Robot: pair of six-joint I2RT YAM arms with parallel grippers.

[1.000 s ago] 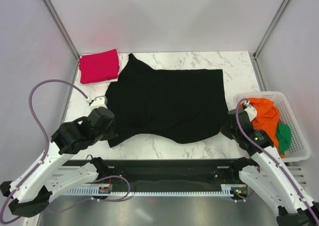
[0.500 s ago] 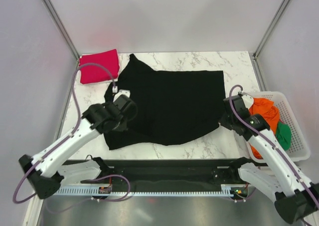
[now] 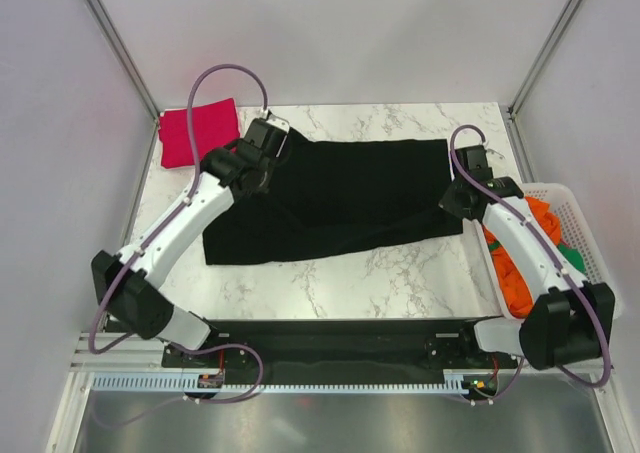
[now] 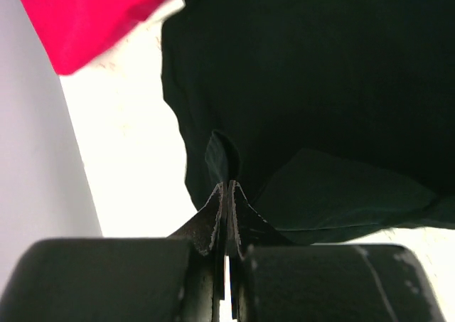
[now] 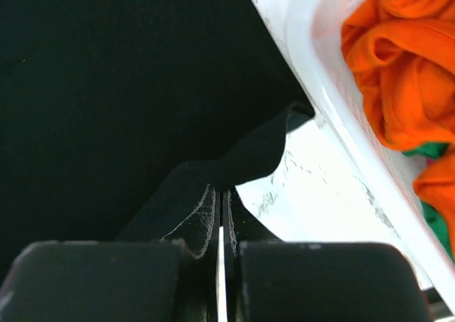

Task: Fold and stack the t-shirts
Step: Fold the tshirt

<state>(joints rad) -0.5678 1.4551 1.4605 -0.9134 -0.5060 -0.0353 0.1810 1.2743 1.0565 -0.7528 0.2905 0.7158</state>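
Observation:
A black t-shirt (image 3: 340, 198) lies on the marble table, its near half folded over toward the back. My left gripper (image 3: 268, 163) is shut on the shirt's left edge near the far left; in the left wrist view (image 4: 227, 187) a pinch of black cloth (image 4: 222, 158) sits between the fingers. My right gripper (image 3: 458, 195) is shut on the shirt's right edge beside the basket; the right wrist view (image 5: 222, 190) shows black cloth (image 5: 249, 158) pinched. A folded red t-shirt (image 3: 198, 131) lies at the far left corner, also in the left wrist view (image 4: 92, 16).
A white basket (image 3: 590, 243) stands at the right edge holding an orange shirt (image 3: 515, 253) and a green one (image 3: 572, 258); its wall (image 5: 320, 73) shows close in the right wrist view. Bare marble (image 3: 380, 273) lies in front of the shirt.
Both grippers have carried the shirt's near edge up and toward the back, folding the black shirt in half. The arms are stretched much farther over the table than before.

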